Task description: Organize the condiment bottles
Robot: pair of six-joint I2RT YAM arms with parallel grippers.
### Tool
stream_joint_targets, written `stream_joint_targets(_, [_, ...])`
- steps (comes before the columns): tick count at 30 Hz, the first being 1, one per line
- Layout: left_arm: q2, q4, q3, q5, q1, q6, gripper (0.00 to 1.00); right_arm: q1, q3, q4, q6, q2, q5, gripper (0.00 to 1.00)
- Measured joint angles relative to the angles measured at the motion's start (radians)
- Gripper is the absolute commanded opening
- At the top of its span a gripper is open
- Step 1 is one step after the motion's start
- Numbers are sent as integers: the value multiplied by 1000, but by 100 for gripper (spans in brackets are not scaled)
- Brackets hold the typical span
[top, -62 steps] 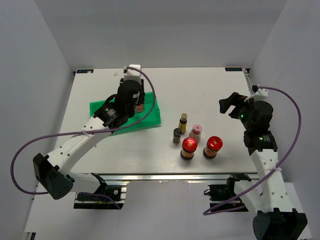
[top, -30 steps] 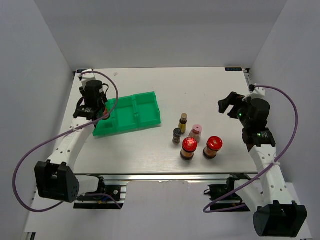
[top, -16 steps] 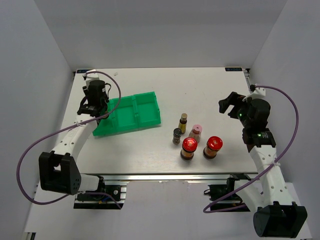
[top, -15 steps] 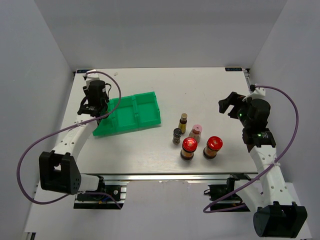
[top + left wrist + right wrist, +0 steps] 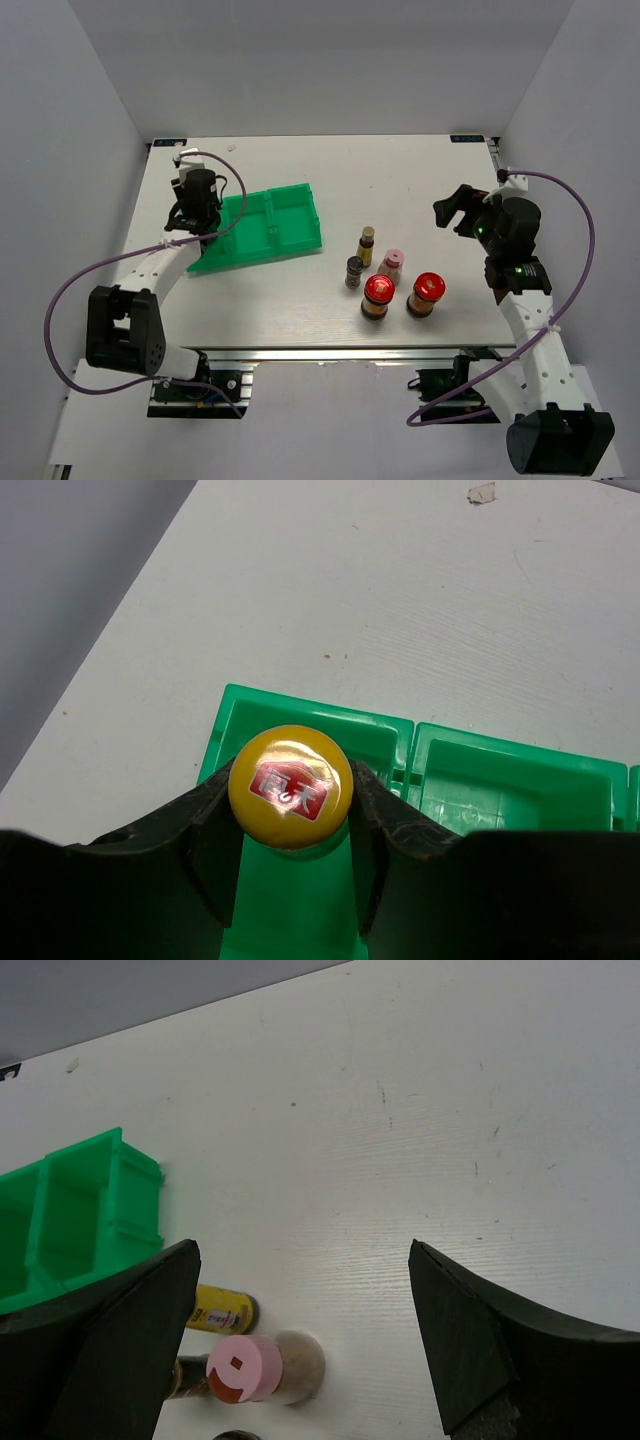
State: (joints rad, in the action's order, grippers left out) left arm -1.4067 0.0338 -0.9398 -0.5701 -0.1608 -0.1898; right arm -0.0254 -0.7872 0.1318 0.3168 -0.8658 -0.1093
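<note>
Green plastic sets the landmark. Seen from above, the tray (image 5: 270, 225) lies on the white table (image 5: 400, 170). The left gripper (image 5: 198, 228) hangs over the tray's left end, and the wrist hides what it carries. Right of the tray and apart from it, five bottles stand upright in a cluster. A slim yellow-capped bottle (image 5: 367, 243) is closest to the tray's right end. A grey-capped bottle (image 5: 354, 271) and a pink-capped bottle (image 5: 391, 266) stand just beside it. A red-lidded jar (image 5: 378, 296) and a second red-lidded jar (image 5: 425, 293) are farthest from the tray. The right gripper (image 5: 455, 208) hovers beyond the cluster, well away from the tray.

The left wrist camera shows the left gripper's fingers (image 5: 210, 845) drawn in on another yellow-capped bottle (image 5: 290, 785), one finger against each side below the cap. This bottle is upright over the tray's end compartment. Whether its base rests on the compartment floor cannot be told.

The right wrist camera shows the right gripper's jaws spread wide over bare table, with nothing between them. The pink-capped bottle and the slim yellow-capped bottle sit below them, and the tray's right end is at the left.
</note>
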Motion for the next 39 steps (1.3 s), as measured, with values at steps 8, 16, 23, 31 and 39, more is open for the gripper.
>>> stream_joint_targets(8, [-13,-93,56,-8,14,-12,0,0,0,0,5,0,-11,89])
stream_joint_targets(16, [-29,-138,72,-17,36,-48,2,0,0,0,10,0,-18,89])
stream_joint_targets(23, [-29,-137,74,-9,41,-60,49,0,0,0,13,0,-19,89])
stream_joint_targets(31, [-29,-139,74,6,41,-56,27,0,0,0,15,0,-22,89])
stream_joint_targets(39, [-29,-147,74,6,41,-56,23,0,0,0,15,0,-22,89])
